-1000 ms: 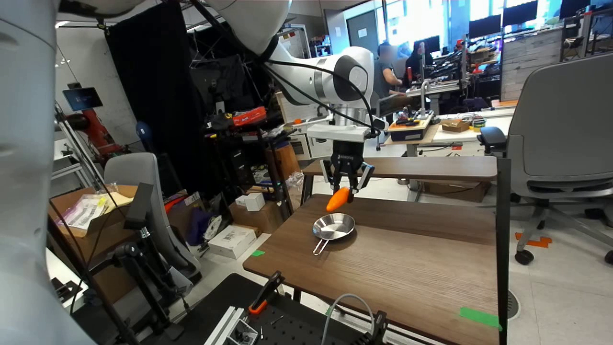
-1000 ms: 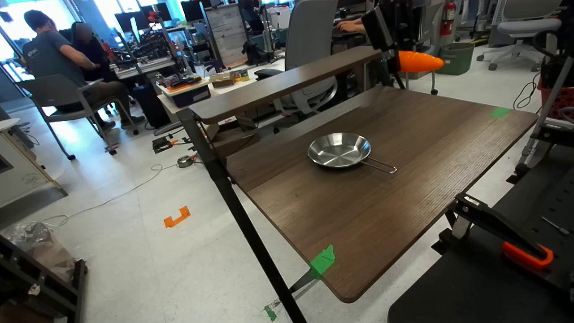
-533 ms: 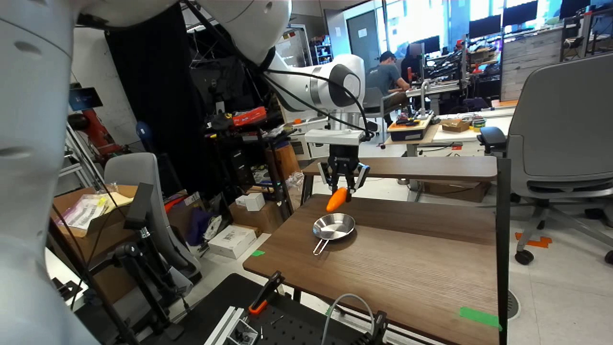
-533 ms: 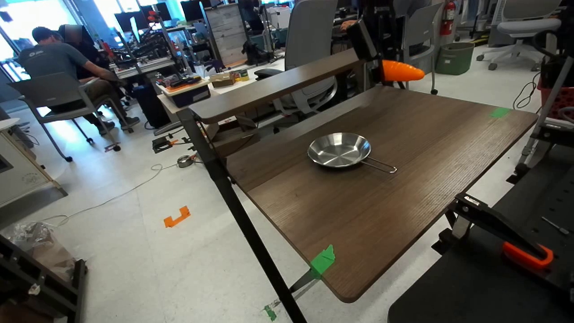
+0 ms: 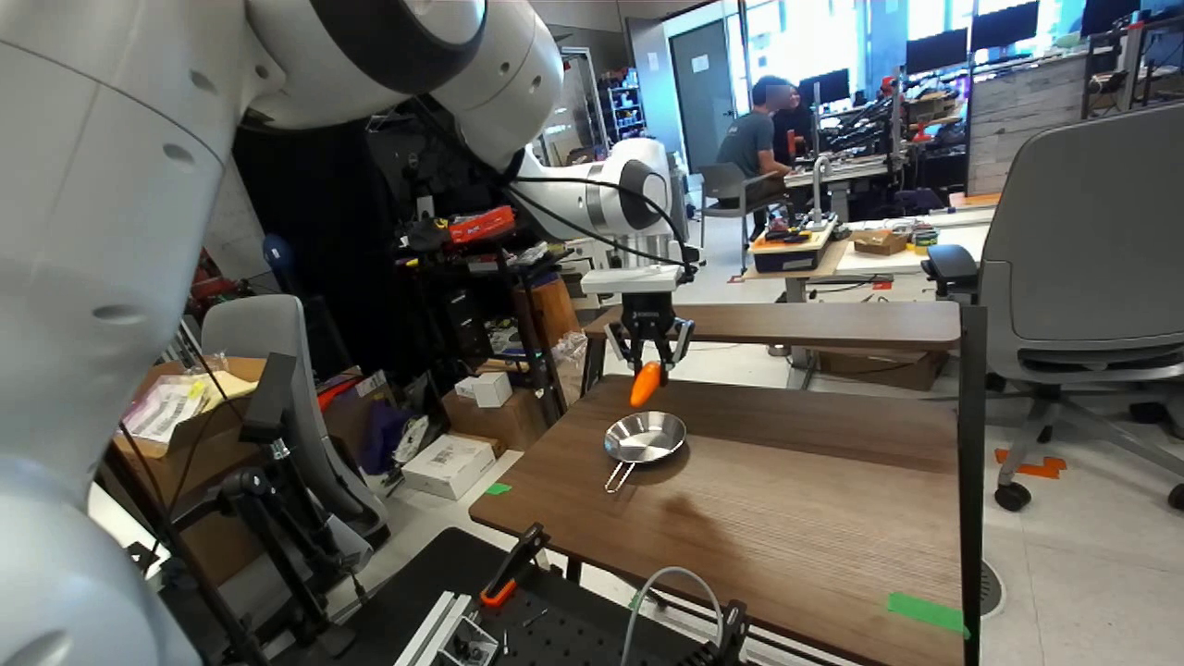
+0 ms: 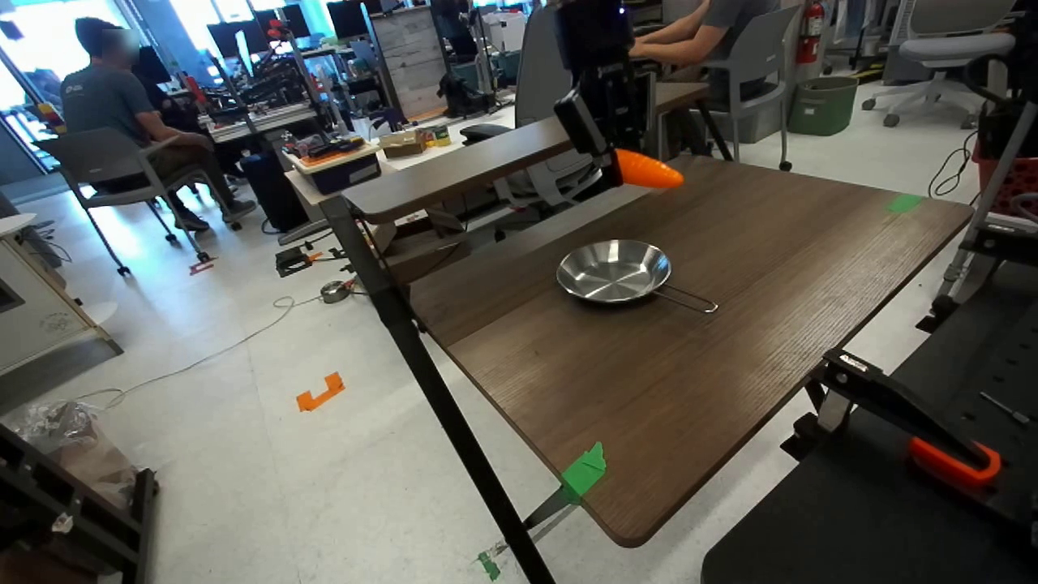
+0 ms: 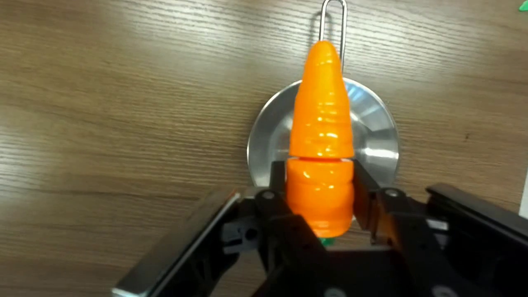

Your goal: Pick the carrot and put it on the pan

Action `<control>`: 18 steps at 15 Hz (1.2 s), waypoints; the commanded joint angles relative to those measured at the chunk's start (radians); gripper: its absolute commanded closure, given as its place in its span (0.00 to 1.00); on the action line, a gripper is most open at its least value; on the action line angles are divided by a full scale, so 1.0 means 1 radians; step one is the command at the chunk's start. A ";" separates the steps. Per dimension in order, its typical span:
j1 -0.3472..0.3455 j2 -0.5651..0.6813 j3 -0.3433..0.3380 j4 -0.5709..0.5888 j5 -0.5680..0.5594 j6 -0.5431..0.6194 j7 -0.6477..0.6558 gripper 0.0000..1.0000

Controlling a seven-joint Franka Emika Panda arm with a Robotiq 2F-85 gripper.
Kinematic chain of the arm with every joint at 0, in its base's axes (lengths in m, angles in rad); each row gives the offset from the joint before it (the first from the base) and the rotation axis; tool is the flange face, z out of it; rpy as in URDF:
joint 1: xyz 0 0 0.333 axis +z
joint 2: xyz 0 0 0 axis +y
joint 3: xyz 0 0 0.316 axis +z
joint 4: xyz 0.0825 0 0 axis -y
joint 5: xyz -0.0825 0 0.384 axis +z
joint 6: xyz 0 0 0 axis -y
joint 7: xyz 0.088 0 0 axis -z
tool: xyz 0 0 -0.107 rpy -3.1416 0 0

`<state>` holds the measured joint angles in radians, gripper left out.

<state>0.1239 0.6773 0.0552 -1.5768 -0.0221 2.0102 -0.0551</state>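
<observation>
The bright orange carrot hangs in the air, gripped near its thick end by my gripper. In the wrist view the gripper's fingers press on both sides of the carrot, whose tapered end points up the picture. A shiny round pan lies below it, partly hidden by the carrot and the fingers; the carrot's tip overlaps the pan's wire handle there. The pan rests empty on the table in an exterior view, with the carrot higher, behind its far rim in the picture and apart from it.
The brown wooden table carries a raised shelf along its back, close behind my gripper. A black post stands at the table's side. A clamp with an orange handle sits on the black bench by the front edge.
My gripper has come down and shifted sideways with the carrot, nearer to the pan in one exterior view. The pan has stayed put. The grip looks the same.
</observation>
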 commanded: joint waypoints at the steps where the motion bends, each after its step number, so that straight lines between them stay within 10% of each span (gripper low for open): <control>1: 0.026 0.098 0.012 0.128 -0.030 0.003 0.004 0.86; 18: 0.055 0.200 0.065 0.249 -0.020 -0.086 -0.039 0.86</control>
<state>0.1790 0.8512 0.1165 -1.3667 -0.0471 1.9683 -0.0803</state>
